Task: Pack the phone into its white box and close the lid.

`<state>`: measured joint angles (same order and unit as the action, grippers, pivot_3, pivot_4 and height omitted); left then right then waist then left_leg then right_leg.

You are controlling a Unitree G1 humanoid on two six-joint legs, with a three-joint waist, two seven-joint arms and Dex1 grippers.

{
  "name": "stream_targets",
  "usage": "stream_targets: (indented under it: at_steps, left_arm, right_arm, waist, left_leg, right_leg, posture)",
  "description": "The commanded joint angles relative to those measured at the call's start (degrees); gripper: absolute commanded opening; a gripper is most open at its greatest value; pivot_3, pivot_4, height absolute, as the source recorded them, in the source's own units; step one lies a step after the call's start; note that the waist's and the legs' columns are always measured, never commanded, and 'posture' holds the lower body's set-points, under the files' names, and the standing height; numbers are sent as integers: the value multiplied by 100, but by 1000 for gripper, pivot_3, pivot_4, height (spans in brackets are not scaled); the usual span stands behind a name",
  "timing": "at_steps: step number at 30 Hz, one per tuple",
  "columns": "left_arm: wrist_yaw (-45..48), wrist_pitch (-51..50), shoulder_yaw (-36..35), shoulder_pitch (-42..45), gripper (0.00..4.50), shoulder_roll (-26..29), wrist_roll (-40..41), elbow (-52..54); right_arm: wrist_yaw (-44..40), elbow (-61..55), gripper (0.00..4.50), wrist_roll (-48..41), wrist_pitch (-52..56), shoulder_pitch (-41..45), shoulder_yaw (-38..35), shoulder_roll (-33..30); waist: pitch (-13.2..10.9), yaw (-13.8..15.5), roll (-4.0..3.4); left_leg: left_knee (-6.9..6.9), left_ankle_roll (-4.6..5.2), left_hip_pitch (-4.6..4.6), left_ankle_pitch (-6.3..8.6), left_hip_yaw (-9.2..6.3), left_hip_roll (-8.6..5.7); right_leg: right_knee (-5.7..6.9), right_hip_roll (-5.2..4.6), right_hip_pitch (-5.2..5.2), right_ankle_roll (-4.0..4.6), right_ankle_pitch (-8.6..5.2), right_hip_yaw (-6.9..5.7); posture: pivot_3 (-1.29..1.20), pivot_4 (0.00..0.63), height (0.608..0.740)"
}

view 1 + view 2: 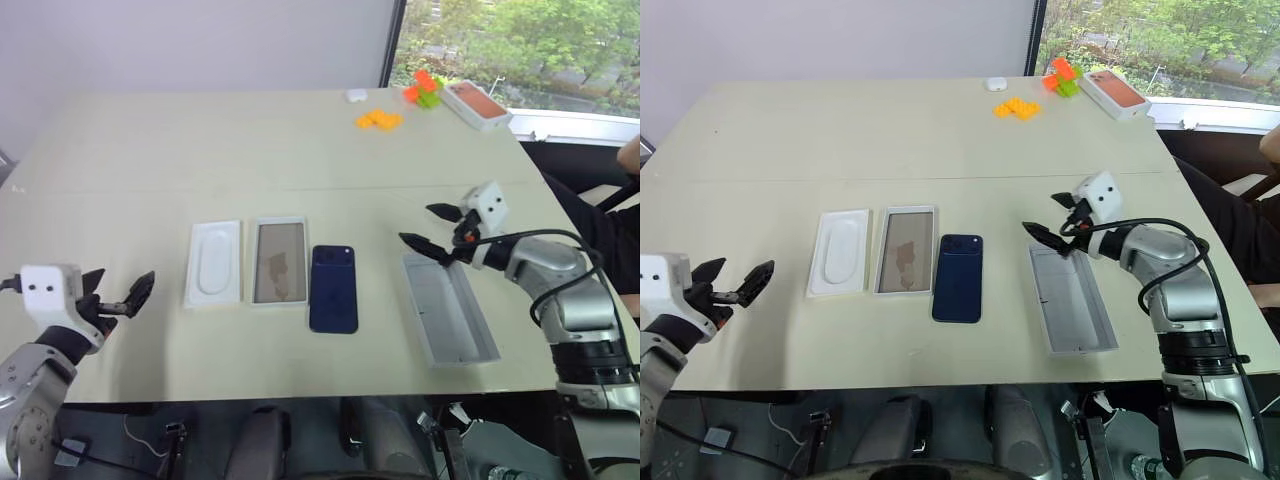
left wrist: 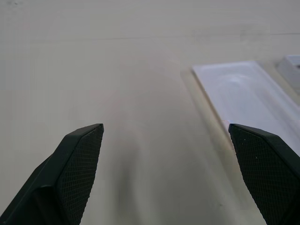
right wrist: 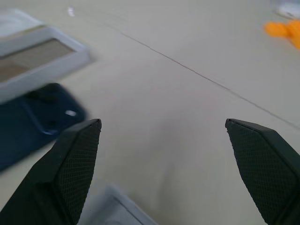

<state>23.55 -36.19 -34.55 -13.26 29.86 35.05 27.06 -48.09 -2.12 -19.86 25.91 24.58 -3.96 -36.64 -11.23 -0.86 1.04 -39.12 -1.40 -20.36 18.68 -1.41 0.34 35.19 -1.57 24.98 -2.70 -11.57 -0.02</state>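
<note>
The dark blue phone [image 1: 333, 287] lies flat, back up, in the middle of the table. Just left of it sits the shallow white box [image 1: 279, 261], its brownish inside facing up. To the phone's right the lid [image 1: 448, 307] rests inside up, pale grey. My right gripper [image 1: 420, 225] hovers open and empty above the lid's far end. Its wrist view looks past the phone [image 3: 28, 126] and the white box [image 3: 37, 56]. Well to the left, near the table's front edge, my left gripper [image 1: 122, 288] is open and empty.
A flat white insert with an oval recess [image 1: 213, 263] lies left of the white box. At the far right of the table are orange blocks [image 1: 380, 119], red and green blocks [image 1: 424, 90] and a white box with a salmon-orange top [image 1: 478, 103]. A person's arm [image 1: 630, 155] shows at the right edge.
</note>
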Motion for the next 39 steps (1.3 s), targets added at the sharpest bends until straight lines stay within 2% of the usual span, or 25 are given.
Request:
stream_targets:
  at_steps: [1,4,6,9,14,22,33,36,39]
  left_arm:
    - [122,-225,-73,-18,4500,82,429,269]
    - [173,-640,-102,54,4500,175,941,314]
    - [-120,-1164,-138,327,4500,239,1398,203]
    - [-637,-1739,67,760,4500,343,1458,37]
    - [-1683,-2787,7,1611,4500,92,1891,-481]
    - [-2384,-4314,-2,2325,4500,-52,2695,-941]
    - [-2930,-5224,-343,2928,4500,-545,2775,-1395]
    - [-2939,-5369,-405,2997,3753,-639,2761,-1363]
    - [-2903,-5459,-473,3011,2331,-671,2713,-1341]
  right_arm:
    - [-109,-551,4437,-204,146,51,23,-44]
    - [-236,-920,4437,-238,207,-2,242,-33]
    - [-378,-1279,4437,-258,241,-23,494,-32]
    - [-557,-1723,4437,-271,257,-71,791,-73]
    - [-604,-2175,4437,-257,281,-137,1087,-30]
    - [-605,-2523,4437,-276,362,-244,1246,-49]
    - [-536,-2501,4437,-248,371,-202,1329,18]
    - [-515,-2510,4500,-252,380,-192,1355,36]
    - [-493,-2541,4500,-269,402,-190,1377,54]
  waist:
    - [0,4,1]
    - [0,12,1]
    - [0,12,1]
    - [1,11,1]
    - [1,12,4]
    - [3,11,9]
    - [7,31,6]
    - [7,29,6]
    - [8,28,7]
  left_leg:
    - [0,0,0,0,-1,0]
    - [0,0,-1,0,-2,0]
    - [0,0,-1,0,-2,0]
    - [-1,0,-1,0,-6,0]
    - [-2,0,0,0,-7,-3]
    - [-2,0,-1,0,-10,-6]
    - [-3,-7,11,-4,-19,-38]
    - [-3,-9,12,-5,-20,-42]
    - [-3,-9,10,-5,-20,-45]
  right_leg:
    - [0,1,0,0,0,0]
    - [0,2,0,0,-1,-1]
    - [0,1,0,-1,-1,-1]
    - [2,3,0,-9,-1,-3]
    - [4,1,-1,-19,11,-3]
    - [5,-1,0,-19,12,-3]
    - [14,-17,-13,-16,11,-3]
    - [14,-21,-14,-15,11,-3]
    - [12,-25,-14,-16,11,-3]
  posture:
    - [0,150,740]
    - [0,150,740]
    - [0,150,740]
    - [0,150,740]
    - [0,150,740]
    - [0,150,740]
    - [0,150,740]
    - [0,150,740]
    - [0,150,740]
